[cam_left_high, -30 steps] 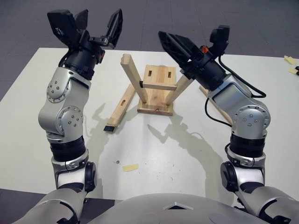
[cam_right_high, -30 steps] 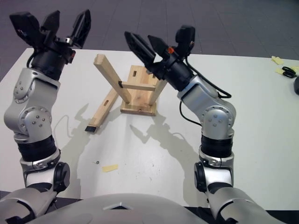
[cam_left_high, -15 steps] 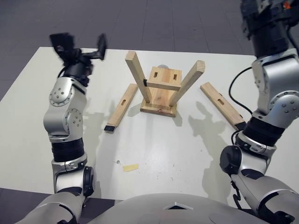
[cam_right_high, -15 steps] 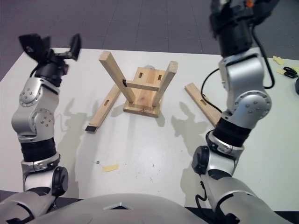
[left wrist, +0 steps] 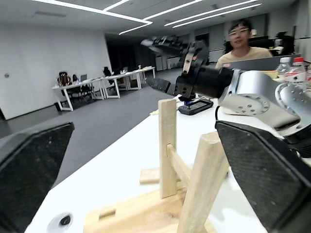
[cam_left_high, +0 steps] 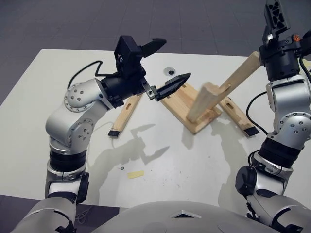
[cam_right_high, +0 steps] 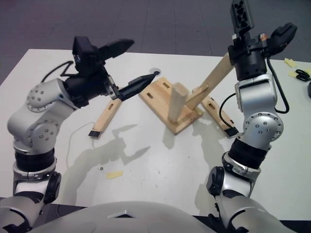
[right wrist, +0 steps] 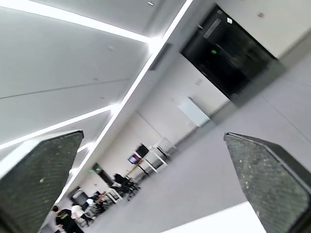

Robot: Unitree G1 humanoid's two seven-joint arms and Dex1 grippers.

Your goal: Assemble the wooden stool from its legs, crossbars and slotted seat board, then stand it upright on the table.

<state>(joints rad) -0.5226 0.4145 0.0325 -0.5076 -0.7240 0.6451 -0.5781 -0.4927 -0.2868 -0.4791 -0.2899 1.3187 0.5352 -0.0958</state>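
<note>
White table (cam_left_high: 189,167) w/ tape scrap (cam_left_high: 135,174), dark floor (cam_left_high: 73,24) behind; left end effector (cam_left_high: 177,57) & right end effector (cam_right_high: 265,19) spread wide, empty.

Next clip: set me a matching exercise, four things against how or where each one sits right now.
Things:
1. left end effector
2. right end effector
3. left loose leg
4. yellow tape scrap

States:
A. lying flat on the table, black tip toward the robot
B. open, fingers pointing upward
C. open, pointing sideways at the half-built stool
D. alone near the table's front edge

Pairs: 1-C, 2-B, 3-A, 4-D
</note>
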